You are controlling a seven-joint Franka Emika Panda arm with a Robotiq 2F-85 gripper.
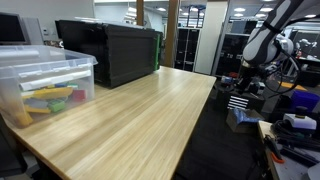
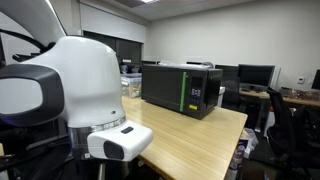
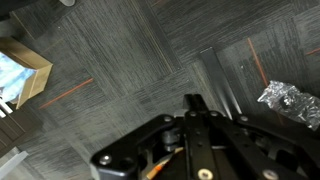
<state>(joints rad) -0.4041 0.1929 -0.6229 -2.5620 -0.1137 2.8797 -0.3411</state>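
In the wrist view my gripper [image 3: 193, 100] hangs above grey carpet floor [image 3: 120, 50]. Its jaws are pressed together with nothing between them. A crumpled silvery foil piece [image 3: 290, 103] lies on the carpet to the right of the fingertips, apart from them. An open cardboard box [image 3: 24, 70] sits at the left edge. In an exterior view the white arm [image 1: 268, 40] leans out beyond the far side of the wooden table [image 1: 130, 115], off its surface. In an exterior view the arm's big white joint [image 2: 72, 88] fills the foreground.
A black microwave [image 1: 112, 52] [image 2: 184, 88] stands at the back of the table. A clear plastic bin [image 1: 45, 85] with coloured items sits at one table corner. Desks, monitors and clutter [image 1: 290, 120] surround the arm.
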